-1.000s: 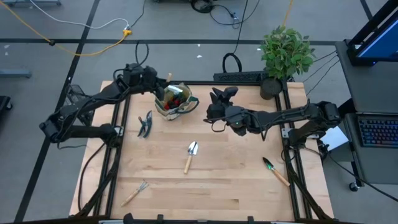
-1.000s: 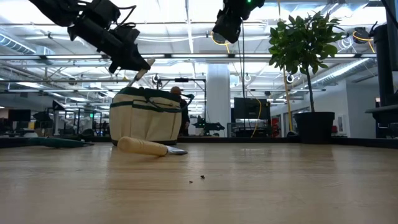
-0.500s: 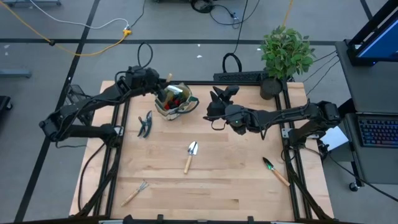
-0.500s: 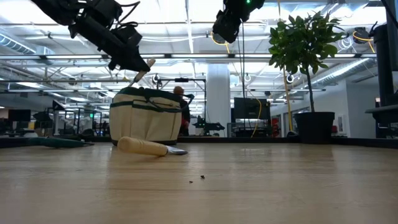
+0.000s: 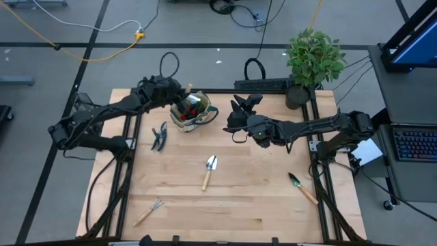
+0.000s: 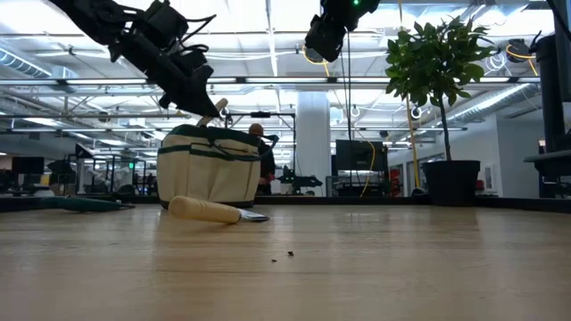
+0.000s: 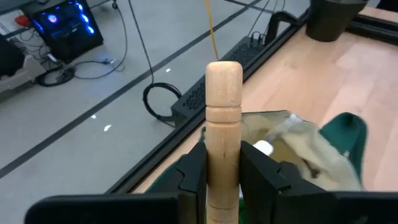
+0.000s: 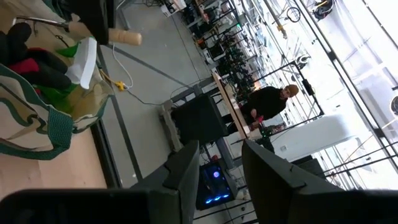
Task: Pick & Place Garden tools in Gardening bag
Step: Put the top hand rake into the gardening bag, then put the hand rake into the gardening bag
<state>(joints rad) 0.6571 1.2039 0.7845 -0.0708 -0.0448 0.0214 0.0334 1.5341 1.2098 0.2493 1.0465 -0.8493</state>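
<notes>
The beige, green-trimmed gardening bag (image 5: 194, 113) stands on its base at the table's far left and also shows in the low view (image 6: 208, 166). Red, black and green things fill it. My left gripper (image 5: 175, 93) is above the bag's left rim, shut on a wooden-handled tool (image 7: 222, 106). The tool's head is hidden below the fingers. My right gripper (image 5: 234, 113) hovers open and empty to the right of the bag, high above the table (image 6: 326, 36). Dark pruning shears (image 5: 159, 135), a silver trowel (image 5: 209, 171), a green-bladed trowel (image 5: 300, 186) and a small rake (image 5: 148, 210) lie flat on the table. My left gripper pinches the tool's round wooden handle (image 7: 222, 163) between its two fingers (image 7: 194, 169), a little below the handle's free end (image 7: 224, 73). The free end sticks out past the fingertips. In the low view the handle slants over the bag's rim (image 6: 219, 108), lifted clear of the table.
A leafy potted plant (image 5: 313, 58) stands at the table's far right corner. A black power strip (image 5: 266, 84) lies along the far edge. The middle and near part of the table holds only the loose tools. A person (image 8: 270, 102) shows in the room behind.
My left gripper has gone down with the wooden-handled tool, closer over the bag's rim. Its hold has stayed shut.
</notes>
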